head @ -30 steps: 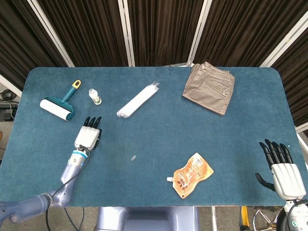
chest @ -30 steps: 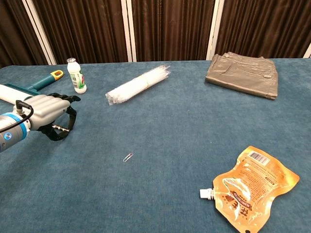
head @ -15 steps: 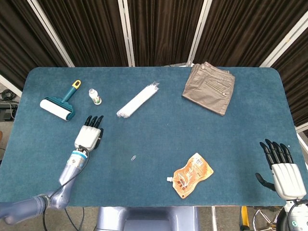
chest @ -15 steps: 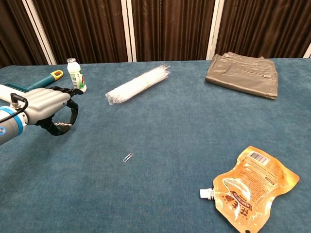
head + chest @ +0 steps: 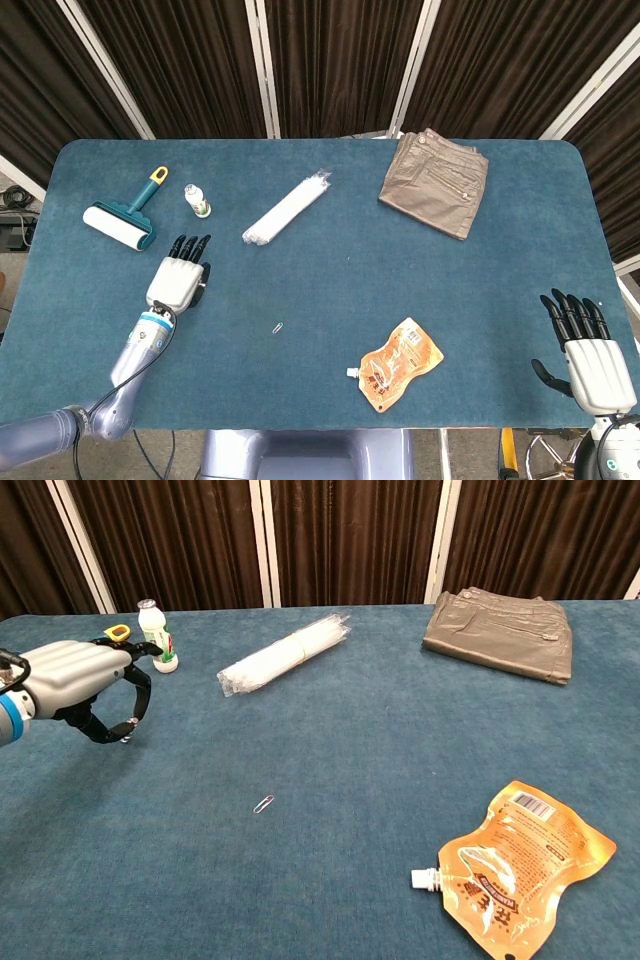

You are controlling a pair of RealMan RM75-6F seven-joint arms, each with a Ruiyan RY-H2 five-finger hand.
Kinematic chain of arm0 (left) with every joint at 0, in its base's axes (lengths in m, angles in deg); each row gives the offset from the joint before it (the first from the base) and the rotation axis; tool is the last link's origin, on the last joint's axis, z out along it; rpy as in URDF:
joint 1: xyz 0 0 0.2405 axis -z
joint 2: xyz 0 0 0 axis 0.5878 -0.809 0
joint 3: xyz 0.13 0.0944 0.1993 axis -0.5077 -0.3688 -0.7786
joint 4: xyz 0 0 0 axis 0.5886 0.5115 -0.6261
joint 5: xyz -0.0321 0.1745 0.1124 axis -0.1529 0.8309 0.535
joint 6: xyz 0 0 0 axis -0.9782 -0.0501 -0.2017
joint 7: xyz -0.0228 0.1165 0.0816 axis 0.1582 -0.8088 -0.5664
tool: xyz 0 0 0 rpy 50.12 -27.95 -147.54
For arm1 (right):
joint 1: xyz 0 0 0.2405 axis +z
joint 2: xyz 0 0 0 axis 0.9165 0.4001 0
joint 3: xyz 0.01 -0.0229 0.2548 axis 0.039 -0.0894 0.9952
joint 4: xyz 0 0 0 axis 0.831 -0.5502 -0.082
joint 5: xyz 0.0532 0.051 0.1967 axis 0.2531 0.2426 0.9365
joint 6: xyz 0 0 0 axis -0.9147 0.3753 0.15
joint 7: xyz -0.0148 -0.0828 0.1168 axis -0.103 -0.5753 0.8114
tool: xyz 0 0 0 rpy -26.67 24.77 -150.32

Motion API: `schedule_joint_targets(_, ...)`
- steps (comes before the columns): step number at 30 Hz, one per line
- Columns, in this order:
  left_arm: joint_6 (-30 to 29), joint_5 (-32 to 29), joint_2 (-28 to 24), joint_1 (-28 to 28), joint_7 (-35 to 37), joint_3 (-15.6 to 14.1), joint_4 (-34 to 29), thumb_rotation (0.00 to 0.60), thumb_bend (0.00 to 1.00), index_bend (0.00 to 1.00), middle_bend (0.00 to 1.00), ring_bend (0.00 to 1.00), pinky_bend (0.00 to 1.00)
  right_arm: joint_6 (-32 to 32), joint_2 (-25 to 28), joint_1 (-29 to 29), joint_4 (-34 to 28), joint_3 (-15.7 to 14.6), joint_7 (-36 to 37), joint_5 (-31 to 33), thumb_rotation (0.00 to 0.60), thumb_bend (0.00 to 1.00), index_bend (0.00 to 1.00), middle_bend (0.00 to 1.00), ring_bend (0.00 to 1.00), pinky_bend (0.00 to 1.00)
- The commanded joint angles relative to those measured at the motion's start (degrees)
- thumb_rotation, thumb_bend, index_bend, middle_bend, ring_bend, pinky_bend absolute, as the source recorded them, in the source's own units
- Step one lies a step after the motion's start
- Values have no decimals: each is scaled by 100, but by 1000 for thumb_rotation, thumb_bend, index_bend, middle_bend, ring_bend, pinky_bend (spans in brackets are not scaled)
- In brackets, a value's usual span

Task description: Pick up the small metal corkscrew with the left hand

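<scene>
The paper clip [image 5: 277, 327] is a thin bit of bent wire lying flat on the blue table [image 5: 340, 270]; the chest view shows the paper clip [image 5: 264, 803] near the centre front. My left hand [image 5: 178, 277] hovers to its left and a little further back, well apart from it, the small metal corkscrew at its fingertips. In the chest view the left hand [image 5: 80, 675] is raised above the cloth with fingers bent downward. My right hand [image 5: 590, 350] sits off the table's near right corner, fingers apart and empty, and is absent from the chest view.
A lint roller [image 5: 125, 215] and a small white bottle [image 5: 197, 201] stand just beyond my left hand. A plastic-wrapped white bundle [image 5: 288, 208] lies mid-table, folded khaki trousers [image 5: 435, 182] at the back right, an orange spout pouch [image 5: 398, 364] at the front right.
My left hand has lifted off the cloth with the corkscrew at its fingertips. The paper clip and my right hand have not moved.
</scene>
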Motion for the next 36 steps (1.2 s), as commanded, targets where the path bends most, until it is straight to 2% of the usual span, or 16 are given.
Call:
schedule_joint_targets(1, -36, 10, -98, 2, -18, 6, -137, 600, 448, 586, 0, 0, 0, 3, 0, -1, 1, -1, -5, 4, 600, 163, 19, 0, 0, 0)
schedule_joint_targets(20, -188, 0, -370, 91, -78, 86, -879, 600, 447, 590, 0, 0, 0, 21, 1, -3, -15, 9, -41, 45, 600, 164, 19, 0, 0, 0)
schedule_joint_targets(36, -172, -124, 74, 362, -308, 109, -1317, 600, 447, 601, 0, 0, 0, 14, -25, 11, 13, 19, -33, 22, 600, 162, 19, 0, 0, 0)
